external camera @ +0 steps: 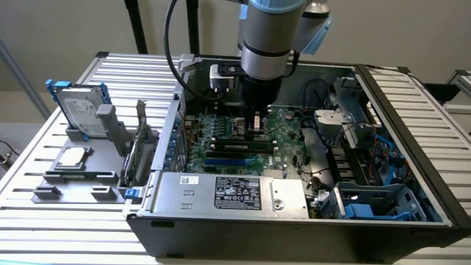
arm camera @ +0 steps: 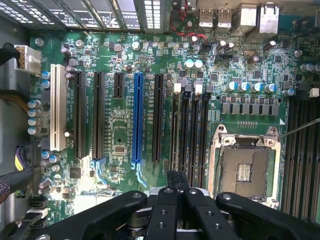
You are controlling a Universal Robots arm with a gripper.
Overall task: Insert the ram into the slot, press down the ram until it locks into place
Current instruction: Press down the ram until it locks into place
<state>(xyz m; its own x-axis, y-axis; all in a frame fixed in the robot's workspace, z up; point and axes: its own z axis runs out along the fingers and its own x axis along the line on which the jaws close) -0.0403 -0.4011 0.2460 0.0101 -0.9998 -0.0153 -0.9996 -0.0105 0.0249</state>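
I've got the hand (arm camera: 177,192) down inside the open PC case (external camera: 243,232), hovering over the motherboard (arm camera: 120,145), presumably to line up with the memory sockets. In the wrist view its two fingers (arm camera: 172,182) are pressed together with nothing visible between them, so closed and empty as far as I can see. The ram (external camera: 239,147) lies along a slot (external camera: 213,148) in the exterior view, just below the arm; judging by the low profile it looks inserted, but I can't tell if the end clips have locked. In the wrist view, a bank of black sockets (arm camera: 190,135) runs right up to the fingertips. The arm's body blocks the board area behind it in the exterior view.
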